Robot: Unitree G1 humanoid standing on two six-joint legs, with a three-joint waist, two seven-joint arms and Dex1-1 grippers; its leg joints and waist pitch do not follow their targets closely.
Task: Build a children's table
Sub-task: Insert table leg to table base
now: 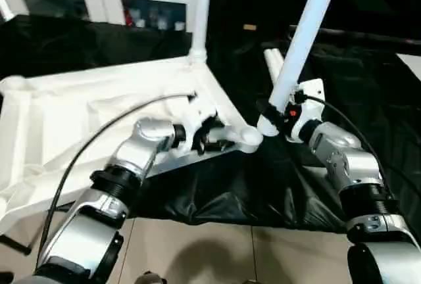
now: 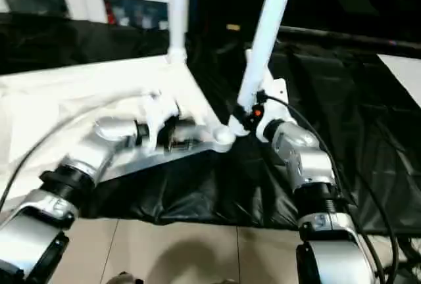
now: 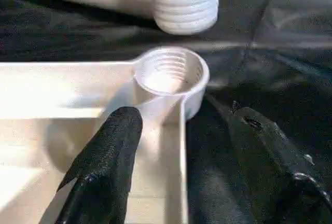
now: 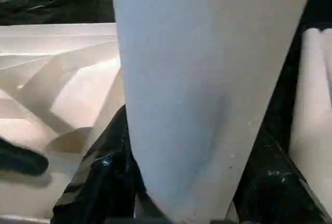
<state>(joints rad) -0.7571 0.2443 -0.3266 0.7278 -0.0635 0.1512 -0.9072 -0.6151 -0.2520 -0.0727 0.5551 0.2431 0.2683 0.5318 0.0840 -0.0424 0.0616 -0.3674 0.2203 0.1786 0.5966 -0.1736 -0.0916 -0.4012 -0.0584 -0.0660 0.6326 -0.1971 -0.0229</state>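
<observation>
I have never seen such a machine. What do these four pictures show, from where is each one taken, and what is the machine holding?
This is a humanoid robot building a children's table. The two wide pictures come from cameras on its head, looking down over its silver arms. The other two come from cameras on its wrists, looking along the black fingers.

On the black-covered work table lies the white table top, upside down, with one leg already standing in a far corner.

The right gripper holds a second leg, tilted, its threaded end just above the near corner socket, not yet inside.

The left gripper has its fingers astride the top's edge beside that socket, jaws apart.

More legs lie behind.
</observation>
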